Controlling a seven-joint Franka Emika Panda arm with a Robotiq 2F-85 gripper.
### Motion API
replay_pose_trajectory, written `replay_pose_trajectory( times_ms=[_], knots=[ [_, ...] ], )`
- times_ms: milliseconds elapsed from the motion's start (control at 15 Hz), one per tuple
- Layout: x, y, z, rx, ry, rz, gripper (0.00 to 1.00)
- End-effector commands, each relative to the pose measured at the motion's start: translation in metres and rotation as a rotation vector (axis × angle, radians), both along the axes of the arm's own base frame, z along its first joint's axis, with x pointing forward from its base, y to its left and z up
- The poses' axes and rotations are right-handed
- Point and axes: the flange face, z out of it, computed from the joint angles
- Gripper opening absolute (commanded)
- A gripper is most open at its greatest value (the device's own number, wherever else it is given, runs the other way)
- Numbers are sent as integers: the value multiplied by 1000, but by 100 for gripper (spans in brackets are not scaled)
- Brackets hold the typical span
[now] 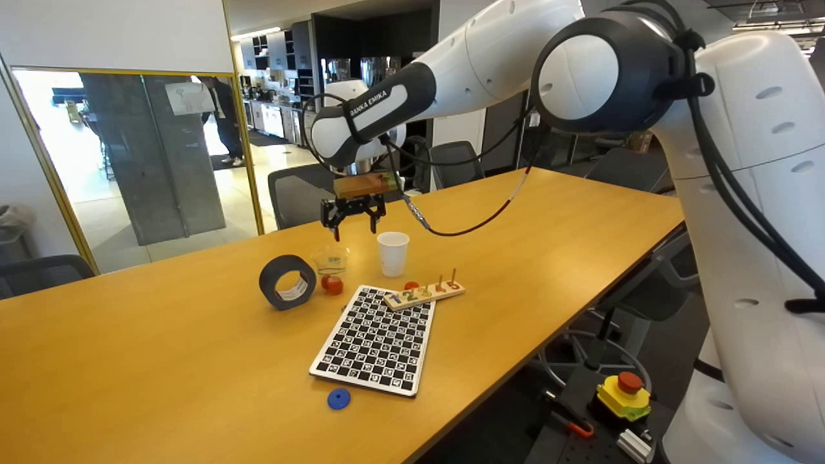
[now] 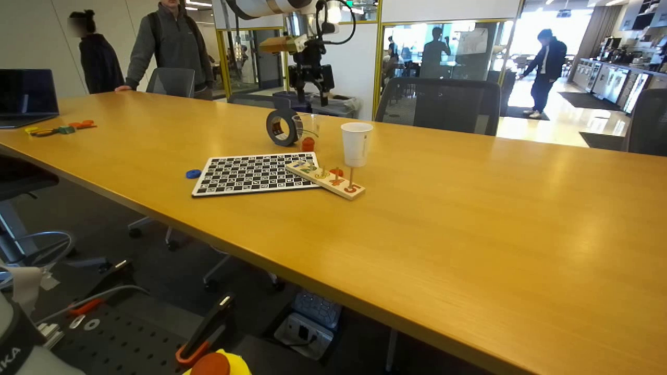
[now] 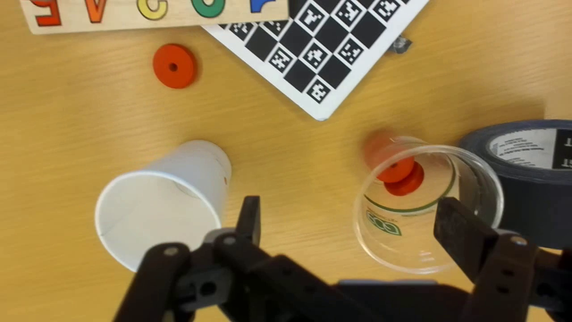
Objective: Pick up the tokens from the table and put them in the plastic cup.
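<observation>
Gripper (image 1: pixel 354 233) spread wide, nothing in it, hanging higher than the clear cup (image 1: pixel 330 260), which I take for the plastic one, in an exterior view; a blue token (image 1: pixel 339 399) lies on the desk (image 1: pixel 193 361), just beside the board (image 1: pixel 374 341). Now an exterior view with a loose red token (image 2: pixel 340 173) behind the rack (image 2: pixel 328 180), partly screened by it. On to the wrist view: that red one lies flat, my pick for the next grab, and here's how to play it. Rise away from the clear cup first, skirt the white cup (image 3: pixel 208 167), centre over the token, drop straight and low, keep off the rack, pinch the edges, carry high, release over the clear cup. More red tokens (image 3: pixel 399 172) show through its wall, seemingly inside at the bottom, but they're smeared: no count possible. A finger covers some rim, the rack is cut off at the top, and that grey scrap (image 3: pixel 399 44) by the board? Can't tell.
</observation>
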Motion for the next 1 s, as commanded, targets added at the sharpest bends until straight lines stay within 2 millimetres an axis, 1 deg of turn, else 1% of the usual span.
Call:
replay_pose_trajectory(
  times_ms=[0, 400, 800, 933],
  knots=[
    [-25, -19, -11, 7, 34, -32, 100],
    [-41, -52, -55, 29, 89, -6, 100],
    [-54, -96, -82, 52, 70, -1, 100],
    [-56, -105, -90, 54, 61, 3, 100]
  ],
)
